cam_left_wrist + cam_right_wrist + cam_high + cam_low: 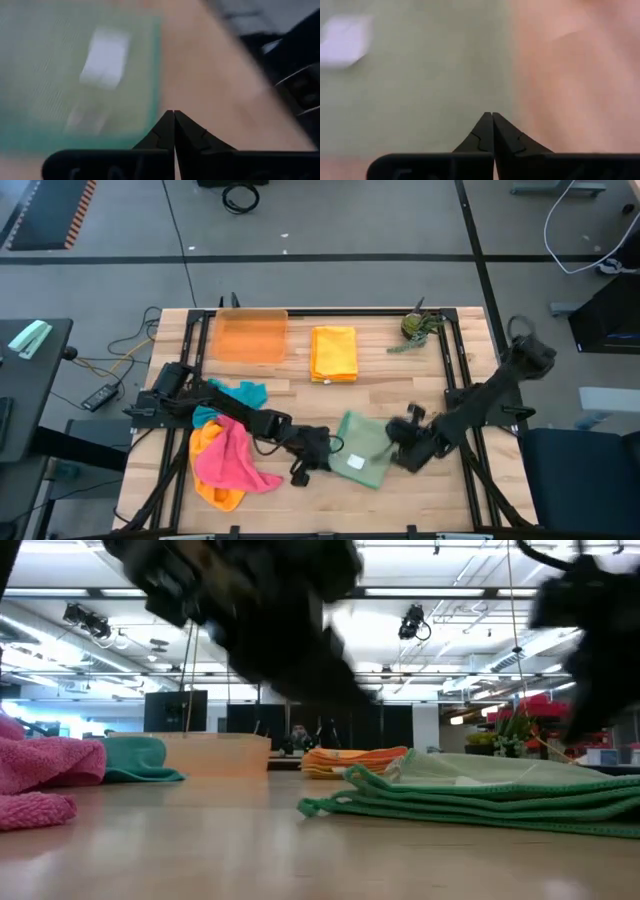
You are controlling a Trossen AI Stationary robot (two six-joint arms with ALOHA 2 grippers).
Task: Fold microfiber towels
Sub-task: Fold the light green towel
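Sage green towel [362,448] lies folded at the table's [400,380] front, between my left claw [318,457] and right claw [400,442]; both are pinched closed, holding nothing, at its edges.

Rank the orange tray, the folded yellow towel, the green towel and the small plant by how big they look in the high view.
1. Orange tray, largest.
2. Green towel and folded yellow towel look about alike; the green one is partly hidden by the arms, so I leave them unranked.
3. Small plant, smallest.
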